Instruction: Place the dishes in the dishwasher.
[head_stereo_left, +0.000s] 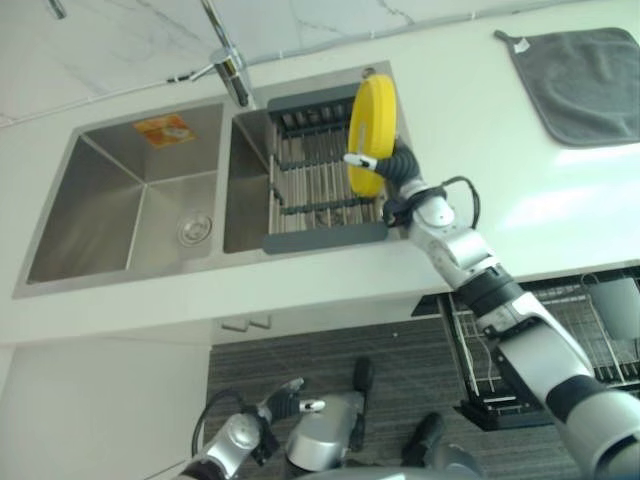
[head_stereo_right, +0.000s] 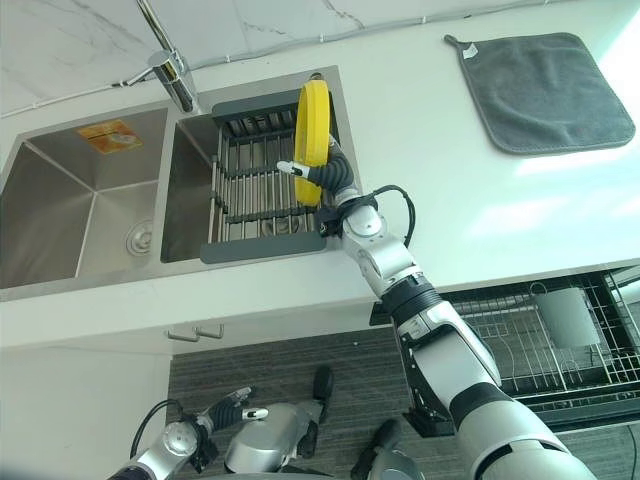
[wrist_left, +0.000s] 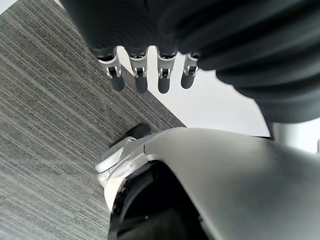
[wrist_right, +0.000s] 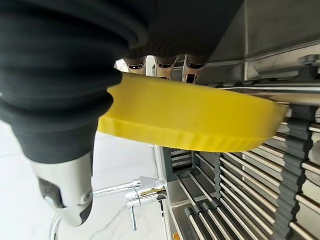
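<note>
Open fingers of the right hand (head_stereo_right: 322, 176) are either side of the rim of a yellow plate (head_stereo_right: 312, 125), standing on edge in the drying rack (head_stereo_right: 262, 190) in the sink (head_stereo_left: 120, 190). The left hand (wrist_left: 150, 75) hangs low, fingers relaxed. Best to keep the plate upright and lift clear before swinging towards the open dishwasher rack (head_stereo_right: 560, 340).
</note>
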